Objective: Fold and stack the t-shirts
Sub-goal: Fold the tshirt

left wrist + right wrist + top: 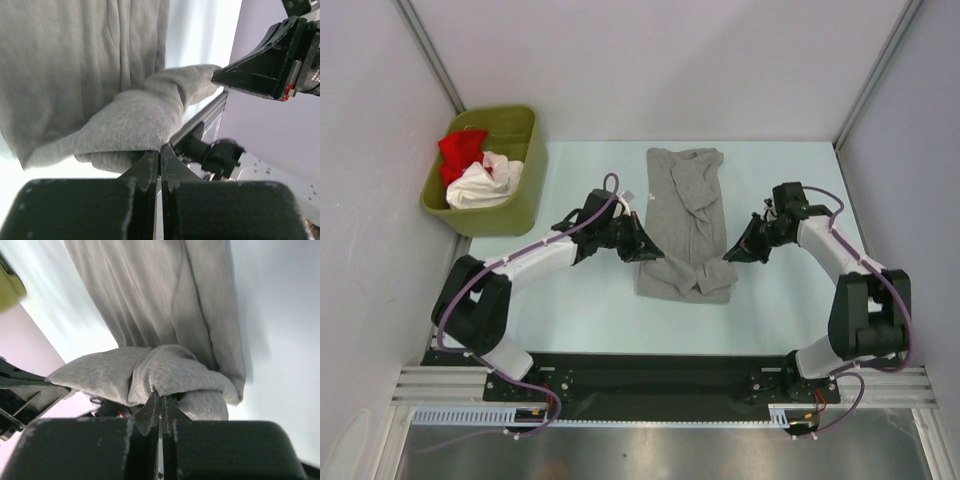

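3 t-shirts in all. 1 grey t-shirt (685, 225): soft heathered knit, laid lengthwise mid-desk as a long narrow rectangle, w/ lengthwise folds and creases and a rumpled ridge down the right half. 1 red t-shirt (463, 150) and 1 white t-shirt (485, 185): both crumpled into soft lumps, red on the far side, white just near of it, touching. Both inside 1 bin (525, 190): olive-green hard plastic, rectangular w/ rounded corners, at far-left corner of desk (580, 300). Desk top pale, smooth, matte.

2 arms, white shells w/ black joints and purple cables.

Left tool (645, 245): black, wedge-shaped, at left edge of grey t-shirt toward its near end. Fingers pressed together in left wrist view, pinching a bunched fold of grey cloth at the tips.

Right tool (728, 255): same shape, at right edge of grey t-shirt, also toward near end. Fingers likewise together in right wrist view, clamped on a rolled wad of the same cloth.

Cloth at both tools gathered into thick rounded puffs; rest of grey t-shirt flat on desk, well apart from bin.
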Robot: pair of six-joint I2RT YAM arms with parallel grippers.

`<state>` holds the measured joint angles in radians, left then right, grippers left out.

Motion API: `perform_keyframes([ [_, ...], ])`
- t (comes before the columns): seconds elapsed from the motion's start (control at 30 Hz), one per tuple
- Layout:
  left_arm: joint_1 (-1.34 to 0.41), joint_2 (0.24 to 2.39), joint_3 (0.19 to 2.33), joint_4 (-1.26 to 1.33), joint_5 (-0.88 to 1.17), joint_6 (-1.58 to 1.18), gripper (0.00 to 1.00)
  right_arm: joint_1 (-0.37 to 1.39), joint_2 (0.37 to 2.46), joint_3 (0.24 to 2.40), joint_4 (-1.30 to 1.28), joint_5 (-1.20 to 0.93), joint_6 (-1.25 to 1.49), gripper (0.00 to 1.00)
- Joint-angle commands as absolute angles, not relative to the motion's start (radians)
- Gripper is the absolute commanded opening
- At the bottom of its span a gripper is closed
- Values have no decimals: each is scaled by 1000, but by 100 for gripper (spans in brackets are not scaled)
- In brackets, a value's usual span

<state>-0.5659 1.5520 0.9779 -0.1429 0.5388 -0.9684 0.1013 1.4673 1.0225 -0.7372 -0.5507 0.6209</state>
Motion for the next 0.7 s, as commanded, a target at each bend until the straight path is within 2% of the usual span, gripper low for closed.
perform_keyframes([
  [0.0,-520,1621,1055,-140,580,-920,0,69,1560,1118,-667,-580,572,0],
  [0.33,-385,1807,1224,-140,629,-919,0,54,1825,1351,-627,-632,568,0],
  [0.67,-364,2000,1402,-147,678,-962,0,26,2006,1549,-678,-641,554,0],
])
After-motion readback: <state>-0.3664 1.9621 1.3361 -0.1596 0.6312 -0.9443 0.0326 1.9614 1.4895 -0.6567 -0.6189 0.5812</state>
